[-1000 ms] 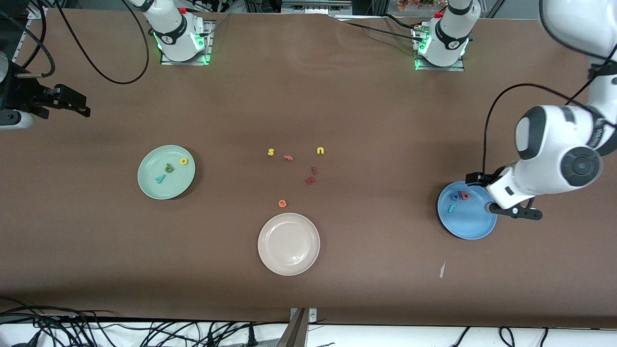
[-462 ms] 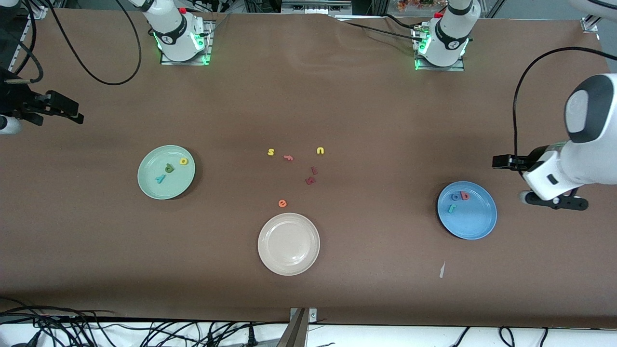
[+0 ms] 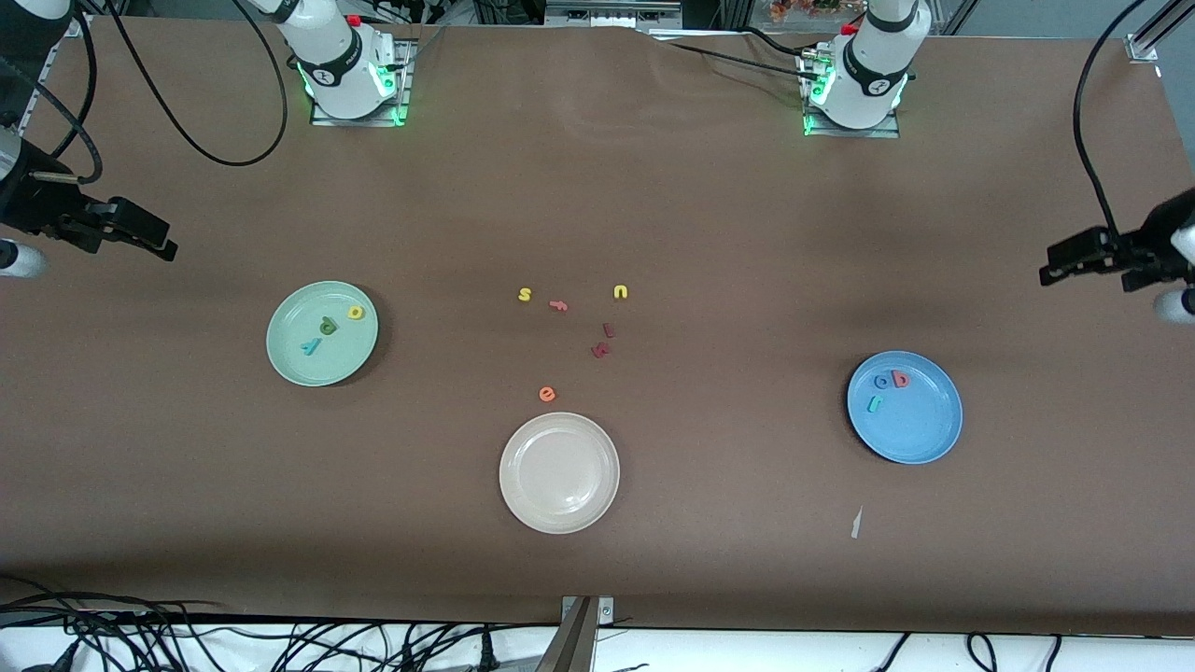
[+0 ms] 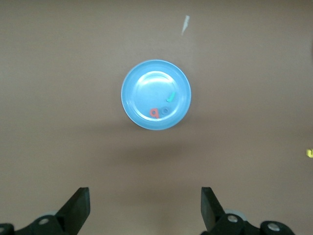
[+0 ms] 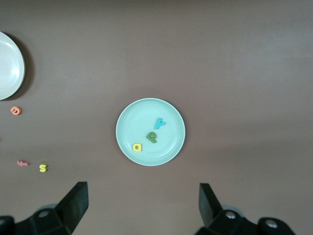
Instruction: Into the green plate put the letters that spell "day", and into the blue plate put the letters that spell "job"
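Green plate holds day; blue plate job.

The green plate is lying on the worktop toward the right arm's end, and the letters a, d and y are lying in it, close together. The blue plate is lying toward the left arm's end, and the letters o, b and j are lying in it; o and b are just beside each other. Between both plates, nearer to the front camera, the cream plate is sitting. The letter e is lying near its rim, farther from the camera. Still farther, the letters s and u are lying well apart, with three small letters between and near them.
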`<state>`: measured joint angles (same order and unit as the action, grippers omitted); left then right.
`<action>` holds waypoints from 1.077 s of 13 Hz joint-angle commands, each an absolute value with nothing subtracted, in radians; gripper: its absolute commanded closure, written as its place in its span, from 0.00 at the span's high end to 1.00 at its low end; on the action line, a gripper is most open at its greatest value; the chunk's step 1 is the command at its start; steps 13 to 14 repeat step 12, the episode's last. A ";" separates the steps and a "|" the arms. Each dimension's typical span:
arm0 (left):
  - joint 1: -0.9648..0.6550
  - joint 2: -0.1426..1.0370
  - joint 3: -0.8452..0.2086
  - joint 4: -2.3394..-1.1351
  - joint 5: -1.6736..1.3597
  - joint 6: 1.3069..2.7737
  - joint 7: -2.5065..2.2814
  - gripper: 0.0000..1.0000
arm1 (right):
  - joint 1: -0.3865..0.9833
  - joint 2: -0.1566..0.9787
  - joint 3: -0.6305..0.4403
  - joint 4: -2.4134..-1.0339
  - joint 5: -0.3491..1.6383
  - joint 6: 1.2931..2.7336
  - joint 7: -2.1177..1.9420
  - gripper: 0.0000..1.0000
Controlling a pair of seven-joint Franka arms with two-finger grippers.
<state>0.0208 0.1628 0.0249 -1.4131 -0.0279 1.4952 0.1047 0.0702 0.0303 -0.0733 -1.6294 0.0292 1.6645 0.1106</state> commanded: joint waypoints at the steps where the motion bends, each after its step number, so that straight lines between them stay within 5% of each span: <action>1: -0.037 0.074 0.021 -1.574 -0.008 1.546 0.098 1.00 | 0.071 0.021 -0.072 -1.635 0.015 1.645 0.071 1.00; 14: -0.021 0.058 0.020 -1.600 0.002 1.565 0.126 1.00 | 0.069 0.021 -0.078 -1.635 0.017 1.635 0.029 1.00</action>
